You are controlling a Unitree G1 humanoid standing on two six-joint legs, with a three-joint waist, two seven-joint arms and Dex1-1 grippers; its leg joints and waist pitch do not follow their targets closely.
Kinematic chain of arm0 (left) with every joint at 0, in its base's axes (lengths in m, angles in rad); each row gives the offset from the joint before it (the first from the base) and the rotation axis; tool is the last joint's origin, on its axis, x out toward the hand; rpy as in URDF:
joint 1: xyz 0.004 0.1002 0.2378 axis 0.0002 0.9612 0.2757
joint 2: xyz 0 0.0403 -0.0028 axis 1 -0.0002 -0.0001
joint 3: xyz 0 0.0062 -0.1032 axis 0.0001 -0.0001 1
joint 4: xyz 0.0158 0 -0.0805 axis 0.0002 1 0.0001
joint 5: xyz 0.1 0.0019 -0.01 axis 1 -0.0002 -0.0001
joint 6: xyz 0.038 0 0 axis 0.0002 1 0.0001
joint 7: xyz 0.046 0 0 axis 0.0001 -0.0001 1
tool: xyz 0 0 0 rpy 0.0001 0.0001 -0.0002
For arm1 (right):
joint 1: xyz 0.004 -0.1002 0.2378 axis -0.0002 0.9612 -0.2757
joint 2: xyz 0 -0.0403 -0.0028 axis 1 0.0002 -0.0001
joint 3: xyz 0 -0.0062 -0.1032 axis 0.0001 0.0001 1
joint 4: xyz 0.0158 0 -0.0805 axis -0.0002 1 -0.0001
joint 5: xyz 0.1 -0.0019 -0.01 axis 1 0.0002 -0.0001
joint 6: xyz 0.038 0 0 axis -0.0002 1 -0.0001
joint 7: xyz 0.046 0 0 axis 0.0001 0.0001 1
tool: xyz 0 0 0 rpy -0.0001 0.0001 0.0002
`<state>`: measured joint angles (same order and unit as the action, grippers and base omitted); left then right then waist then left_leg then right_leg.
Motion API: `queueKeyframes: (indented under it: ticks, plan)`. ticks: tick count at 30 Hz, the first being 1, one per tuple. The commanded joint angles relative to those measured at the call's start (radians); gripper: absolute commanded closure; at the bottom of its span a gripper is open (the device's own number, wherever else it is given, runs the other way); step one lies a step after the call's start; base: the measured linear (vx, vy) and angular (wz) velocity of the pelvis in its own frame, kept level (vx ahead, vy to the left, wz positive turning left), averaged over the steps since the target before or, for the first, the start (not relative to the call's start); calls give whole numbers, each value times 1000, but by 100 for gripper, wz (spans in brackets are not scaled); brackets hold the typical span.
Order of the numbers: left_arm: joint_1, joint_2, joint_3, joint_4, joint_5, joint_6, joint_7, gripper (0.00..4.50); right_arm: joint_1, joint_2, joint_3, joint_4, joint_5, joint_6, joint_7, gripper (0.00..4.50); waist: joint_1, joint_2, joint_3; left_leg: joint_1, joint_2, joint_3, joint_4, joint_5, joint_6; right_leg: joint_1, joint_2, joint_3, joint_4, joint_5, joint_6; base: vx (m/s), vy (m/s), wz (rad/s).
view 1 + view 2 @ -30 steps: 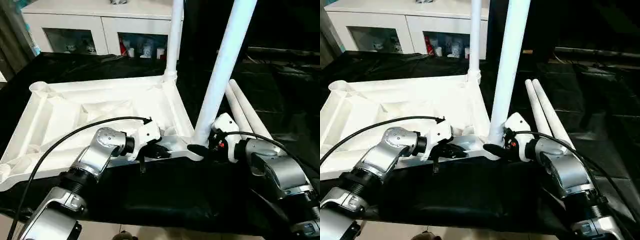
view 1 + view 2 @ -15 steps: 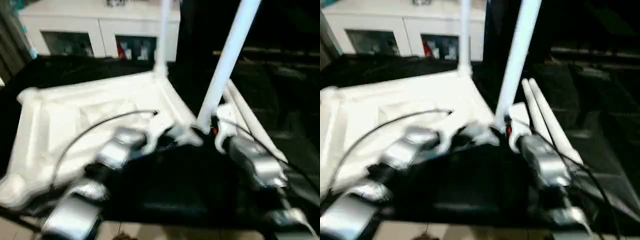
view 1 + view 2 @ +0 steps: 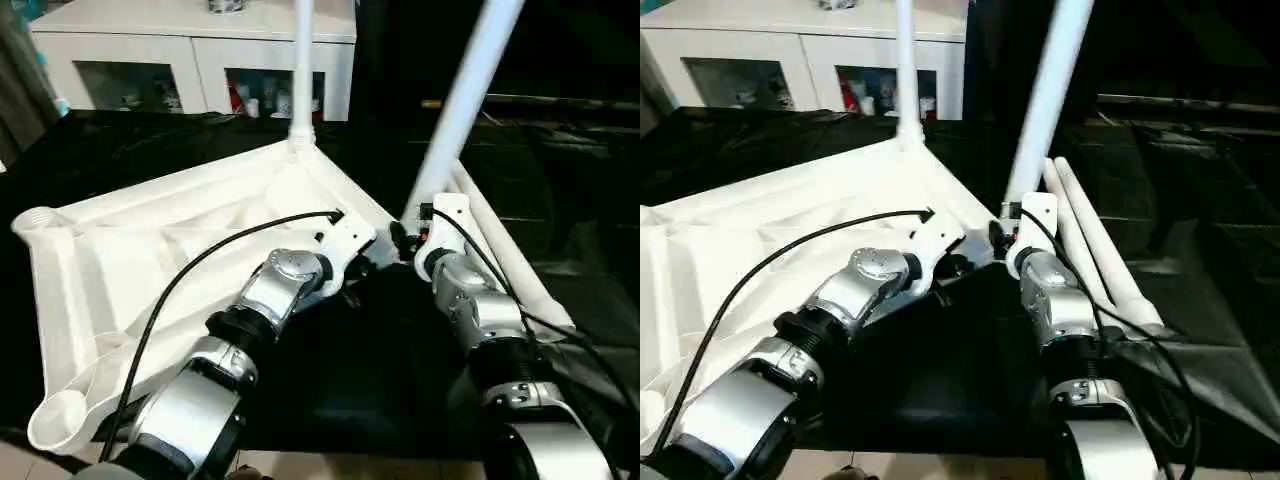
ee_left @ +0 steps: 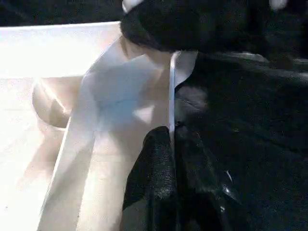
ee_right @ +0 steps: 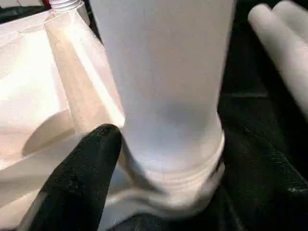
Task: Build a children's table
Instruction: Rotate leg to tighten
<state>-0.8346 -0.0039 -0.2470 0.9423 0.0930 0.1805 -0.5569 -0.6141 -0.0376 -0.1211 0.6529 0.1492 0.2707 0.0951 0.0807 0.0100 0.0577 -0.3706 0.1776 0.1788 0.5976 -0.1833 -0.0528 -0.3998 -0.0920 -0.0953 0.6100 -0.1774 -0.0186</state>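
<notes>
The left gripper [image 4: 171,144] pinches the white ribbed plastic tabletop [image 3: 150,250] rim: light, stiff, slippery. Beside it, the right gripper [image 5: 159,159] is closed around the white tubular leg [image 3: 455,120] base, best held low.

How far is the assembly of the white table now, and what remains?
Done: one long white tubular leg stands upright in the far corner socket of the upturned white plastic tabletop. In hand: a second leg sits tilted in the near corner socket, with the left tool shut on the tabletop's rim. Left: two loose legs lie on the black cloth, and two sockets are unfilled.
</notes>
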Motion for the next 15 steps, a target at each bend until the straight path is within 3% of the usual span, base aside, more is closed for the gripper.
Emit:
queueKeyframes:
  ticks: [1, 2, 3, 5, 7, 8, 12, 15]
  plan:
    - [-34, -5, 28, -10, -10, -87, 31, 450, 14, 3, 14, -25, 12, -14, 26, 68, 3, -13, -74, 9, 44, -17, -71, -195, 40, 58, -71, 53, -88, -227, -183, 0, 0, 0]
    - [-35, -5, 29, -6, -10, -112, 33, 450, 21, -1, 17, -45, 8, -19, 32, 68, 3, -15, -75, 8, 44, -17, -70, -177, 46, 59, -70, 54, -84, -210, -184, 0, 0, 0]
    - [-39, -11, 50, -8, -31, -149, 29, 422, 56, -23, 32, -124, -4, -7, 52, 65, 5, -12, -75, 8, 46, -17, -70, -165, 53, 59, -71, 55, -83, -199, -185, 0, 0, 0]
    - [-45, -16, 80, -16, -61, -188, 17, 422, 98, -48, 48, -211, -17, 9, 75, 65, 14, -14, -78, 8, 47, -17, -66, -128, 66, 60, -71, 56, -76, -149, -183, 0, 0, 0]
    - [-54, -21, 116, -25, -90, -212, 33, 390, 138, -68, 58, -287, -21, 28, 96, 64, 19, -12, -85, 5, 51, -18, -61, -72, 98, 61, -70, 55, -61, -27, -219, 0, 0, 0]
    - [-59, -15, 125, -31, -94, -238, 46, 385, 168, -84, 70, -340, -16, 54, 115, 64, 15, -9, -83, 5, 52, -19, -62, -77, 102, 58, -70, 54, -59, -18, -229, 0, 0, 0]
    - [-68, 27, 156, -59, -85, -260, 130, 348, 243, -127, 116, -452, -21, 121, 161, 64, 13, -9, -75, 4, 49, -18, -65, -150, 95, 60, -70, 53, -73, -112, -209, 0, 0, 0]
    - [-59, 89, 168, -95, -35, -226, 222, 322, 279, -143, 151, -506, -24, 155, 187, 64, 7, -15, -71, 1, 45, -19, -68, -178, 66, 62, -67, 51, -82, -223, -161, 0, 0, 0]
